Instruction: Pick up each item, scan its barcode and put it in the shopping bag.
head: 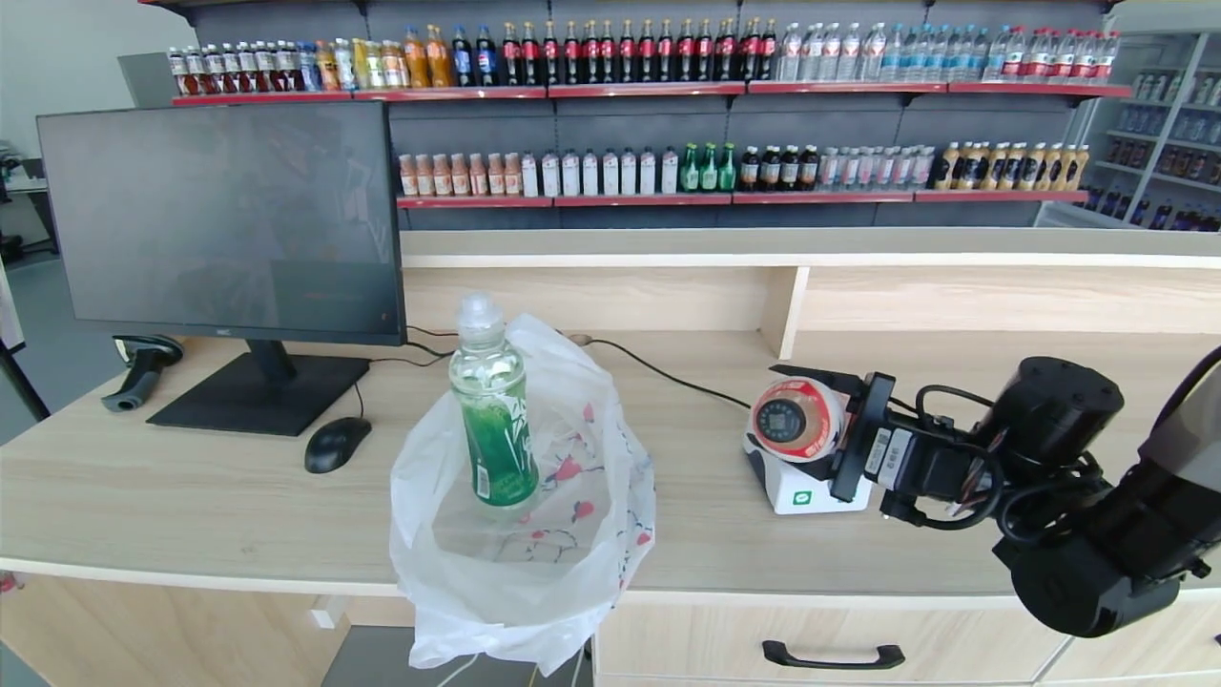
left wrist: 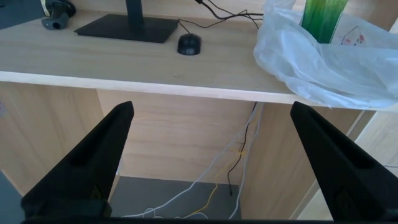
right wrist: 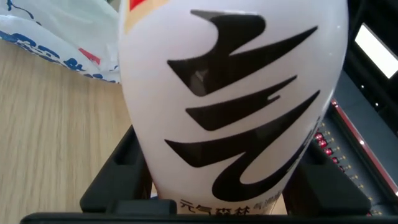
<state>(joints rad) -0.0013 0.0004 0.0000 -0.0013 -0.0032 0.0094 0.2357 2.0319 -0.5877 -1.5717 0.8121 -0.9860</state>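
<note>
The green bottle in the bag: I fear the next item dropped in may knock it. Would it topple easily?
Probably: the green bottle stands upright, tall and narrow. The thin shopping bag looks floppy, so it likely gives little support. Round, it might roll once down.

**A shop checkout counter**

Red-edged shelves (head: 649,91) lined with rows of bottled drinks (head: 610,52) fill the wall behind a pale wooden counter (head: 191,515). Toward its left end stand a monitor (head: 224,219), a mouse (head: 336,444) and a handheld barcode scanner (head: 143,367). A white payment scanner (head: 801,496) sits further right, and a plastic shopping bag (head: 534,572) lies open at the front edge.
</note>
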